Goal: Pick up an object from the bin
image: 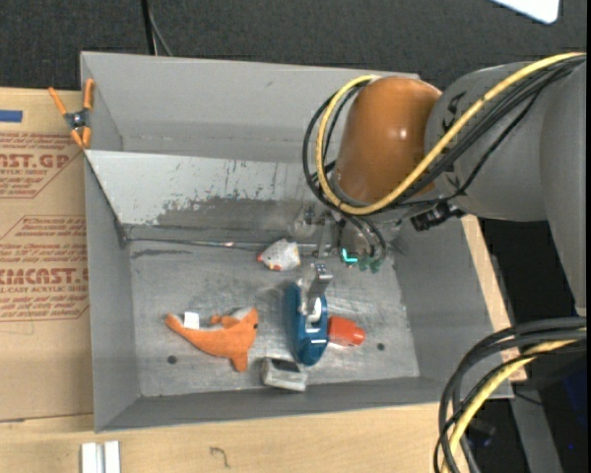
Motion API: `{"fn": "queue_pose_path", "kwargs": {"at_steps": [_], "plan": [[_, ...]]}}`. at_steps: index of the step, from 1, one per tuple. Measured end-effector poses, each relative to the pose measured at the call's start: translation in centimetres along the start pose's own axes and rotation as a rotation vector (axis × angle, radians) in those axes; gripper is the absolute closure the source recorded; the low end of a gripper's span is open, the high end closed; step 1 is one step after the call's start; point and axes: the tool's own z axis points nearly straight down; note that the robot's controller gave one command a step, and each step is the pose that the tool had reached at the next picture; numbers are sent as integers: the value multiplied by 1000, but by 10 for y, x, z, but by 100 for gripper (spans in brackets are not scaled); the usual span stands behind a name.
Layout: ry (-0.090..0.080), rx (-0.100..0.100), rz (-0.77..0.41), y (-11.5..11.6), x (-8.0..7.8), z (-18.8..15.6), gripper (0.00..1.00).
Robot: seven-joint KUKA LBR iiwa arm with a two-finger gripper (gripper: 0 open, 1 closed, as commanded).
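**Operator:** Position of gripper [316, 299]?

**Technician:** Low in the bin [177, 175], right of centre, directly above the upper half of a blue curved toy [300, 341]. Appears to touch the toy's top face. Spread or pressed together: cannot tell from this angle, and likewise whether the toy is gripped at all.

**Operator:** Location of neighbouring things?

**Technician:** Red rounded piece [348, 332] against the blue toy's right side. Small grey-and-white block [284, 374] at the toy's lower end, touching or nearly so, close to the front wall. Orange fish [222, 334] to the left, just beside but apart. White crumpled scrap [279, 256] above and to the left, near the wrist.

**Operator:** Likely faults from here?

**Technician:**
1. Slip. Judged probable if closing across the toy's curved, glossy-looking back rather than its narrow width.
2. Double pick. Possible if closing with the red piece inside the span, given the contact between the two.
3. Pivot. Expected if gripping far from the toy's middle, with the low end dragging against the grey-and-white block on the lift.
4. Empty closure. Possible if descending too little before closing.

**Operator:** Precaution?

**Technician:** Confirm alignment across the narrow width before any lift.
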Motion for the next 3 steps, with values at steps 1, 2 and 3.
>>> {"fn": "queue_pose_path", "kwargs": {"at_steps": [1, 2, 3], "plan": [[-7, 2, -52, 22, 23, 26, 0], [5, 0, -173, 50, 31, 44, 0], [3, -2, -234, 97, 65, 81, 100]]}}
